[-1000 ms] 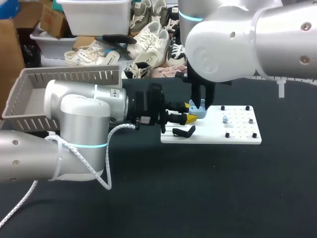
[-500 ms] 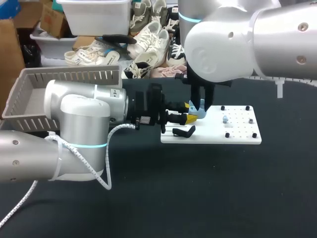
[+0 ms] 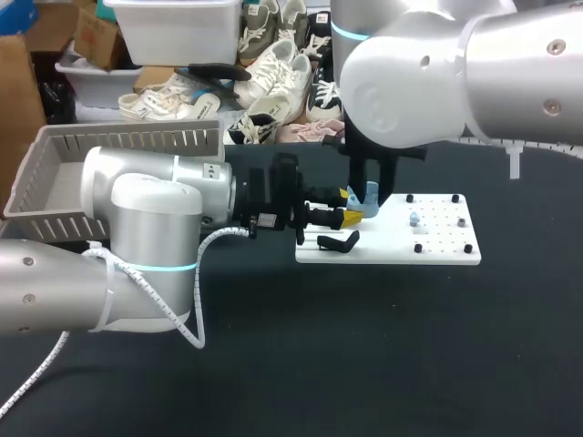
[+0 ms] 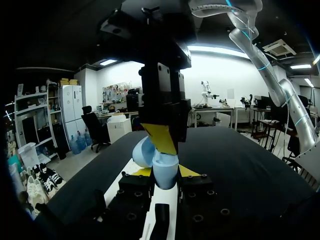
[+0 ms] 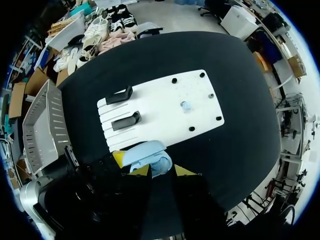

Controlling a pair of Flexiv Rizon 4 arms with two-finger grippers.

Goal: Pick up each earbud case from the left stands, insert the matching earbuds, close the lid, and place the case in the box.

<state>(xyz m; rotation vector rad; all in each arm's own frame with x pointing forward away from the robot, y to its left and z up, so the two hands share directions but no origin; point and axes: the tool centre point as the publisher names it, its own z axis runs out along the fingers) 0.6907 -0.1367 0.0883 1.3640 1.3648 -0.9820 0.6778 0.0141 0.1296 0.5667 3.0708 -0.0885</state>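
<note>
**Head view:** one light-blue earbud case (image 3: pixel 371 193), lid open, is held over the left end of the white board (image 3: pixel 446 250), clamped in my left gripper (image 3: pixel 351 208). My right gripper (image 3: pixel 371 185) meets it from above. One grey box (image 3: pixel 55 182) stands at far left. The wrist label (image 3: pixel 265 220) is too small to read.

**Left wrist view:** the case (image 4: pixel 164 170) stands upright between both yellow tips, lid tilted aside.

**Right wrist view:** two black stands (image 5: pixel 125 120) and one loose earbud (image 5: pixel 186 105) sit on the board. The case's long axis runs parallel to the stands. I cannot tell whether the right gripper grips the case.

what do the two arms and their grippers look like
Both the left arm and right arm are thick, rounded silver-white links with a thin glowing cyan ring at a joint. A white coiled cable runs along the left one. The left gripper and right gripper are black with yellow tips.
</note>
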